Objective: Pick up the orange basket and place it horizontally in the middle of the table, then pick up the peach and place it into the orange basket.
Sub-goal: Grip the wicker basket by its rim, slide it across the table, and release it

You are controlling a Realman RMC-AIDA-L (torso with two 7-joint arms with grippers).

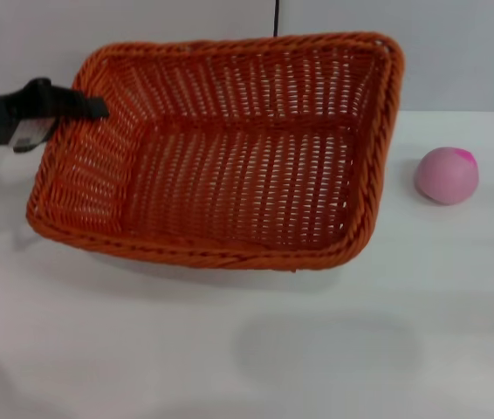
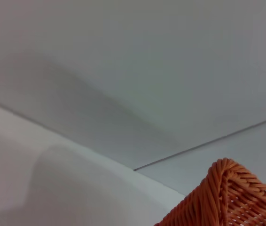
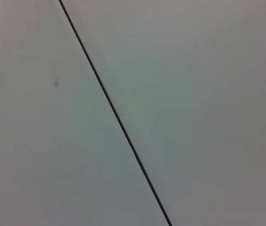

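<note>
Head view: the left gripper (image 1: 97,108) reaches in from the robot's left and meets the braided rim of the orange basket (image 1: 229,166) at its left end, its dark fingertip lying against the weave. Its fingers are clamped on that rim, not merely resting there. The basket is tilted, its open mouth turned toward the camera and its far wall raised toward the back wall, and a soft shadow on the table (image 1: 247,367) below and in front of it suggests that it is lifted clear of the surface, or at least tipped up on one edge.

The peach (image 1: 447,175) rests on the white tabletop to the robot's right of the basket, near it but not touching, with its magenta patch on the upper right.

In the left wrist view, one corner of the basket's rim (image 2: 227,197) juts into the frame against the pale wall. The right wrist view shows only bare wall crossed by a dark seam; the right gripper appears in no picture.

By the look of things, the first step is in hand but unfinished: the basket has yet to be set down flat and level at mid-table. The peach is untouched, so the whole second step remains.
</note>
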